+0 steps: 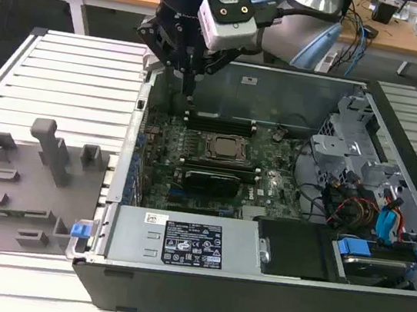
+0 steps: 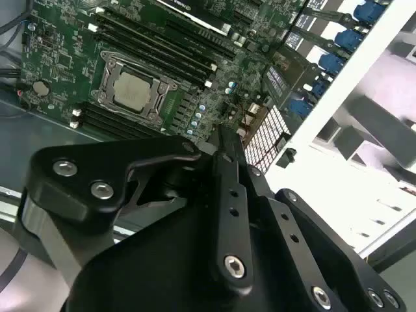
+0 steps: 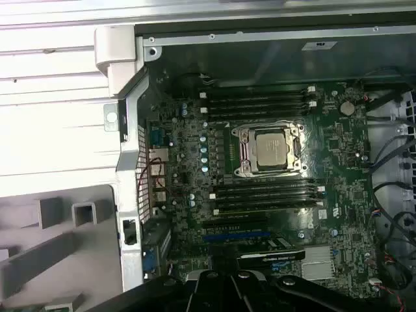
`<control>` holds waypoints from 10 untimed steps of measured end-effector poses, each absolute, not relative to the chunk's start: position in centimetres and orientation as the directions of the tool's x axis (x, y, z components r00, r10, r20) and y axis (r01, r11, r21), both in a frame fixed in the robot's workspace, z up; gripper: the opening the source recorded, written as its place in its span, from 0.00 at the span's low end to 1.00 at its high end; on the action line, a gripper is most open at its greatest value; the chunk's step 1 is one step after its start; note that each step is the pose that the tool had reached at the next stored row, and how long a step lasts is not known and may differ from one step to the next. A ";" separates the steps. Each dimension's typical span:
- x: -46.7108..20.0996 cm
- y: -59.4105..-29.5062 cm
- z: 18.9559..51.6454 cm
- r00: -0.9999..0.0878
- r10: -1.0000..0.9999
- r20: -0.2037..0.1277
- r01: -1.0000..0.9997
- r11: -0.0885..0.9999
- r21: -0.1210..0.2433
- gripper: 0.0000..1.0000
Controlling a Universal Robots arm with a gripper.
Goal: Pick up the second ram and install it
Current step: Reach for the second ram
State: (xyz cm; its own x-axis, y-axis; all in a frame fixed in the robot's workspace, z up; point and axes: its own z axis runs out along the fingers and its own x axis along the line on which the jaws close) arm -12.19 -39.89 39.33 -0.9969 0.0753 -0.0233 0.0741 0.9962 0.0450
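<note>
**Exterior view.**
- One gripper (image 1: 189, 90), above the rear corner of the case on the exterior view's left. Its fingers are drawn together to a single point, with nothing visible between them.
- One open computer case (image 1: 249, 305), lying on its side.
- One motherboard (image 1: 270, 189) inside the case.
- One CPU socket (image 1: 225, 147) on the board.
- Two banks of memory slots, one on either side of the socket: far bank (image 1: 220, 120), near bank (image 1: 218, 167).
- One graphics card (image 1: 206, 180), just beside the near bank.
- One power supply (image 1: 188, 242) along the front wall of the case.
- One grey tray (image 1: 32, 193), on the slatted table at the exterior view's left, well apart from the gripper. It carries several grey blocks.

**Second wrist view.**
- The gripper (image 2: 226, 140). The finger bars lie closed side by side, and the two outer links are spread.
- One CPU socket (image 2: 133, 88).
- Two slot banks flanking the socket.
- One coin cell (image 2: 40, 88).
- Five blue tabs (image 2: 331, 62) in a row along the edge of the case.

**First wrist view.**
- The gripper (image 3: 229, 279), fingertips met.
- One CPU socket (image 3: 272, 148).
- Two slot banks with four slots each: (image 3: 257, 107) and (image 3: 266, 198).
- One coin cell (image 3: 348, 108).

**The second ram.** I cannot tell where it is. The slots are too dark to tell a seated stick from a bare slot.
</note>
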 end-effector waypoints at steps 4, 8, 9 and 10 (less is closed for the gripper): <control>-13.3 -39.9 39.3 -0.997 0.075 -0.023 0.074 0.996 0.045 0.11; -14.8 -39.9 39.3 -0.997 0.075 -0.023 0.074 0.996 0.045 0.11; -15.3 -39.9 39.3 -0.997 0.075 -0.023 0.074 0.996 0.045 0.11; -15.7 -39.9 39.3 -0.997 0.075 -0.023 0.074 0.996 0.045 0.11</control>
State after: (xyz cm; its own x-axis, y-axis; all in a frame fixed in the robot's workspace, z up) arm -15.75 -39.89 39.33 -0.9969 0.0753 -0.0235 0.0741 0.9962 0.0451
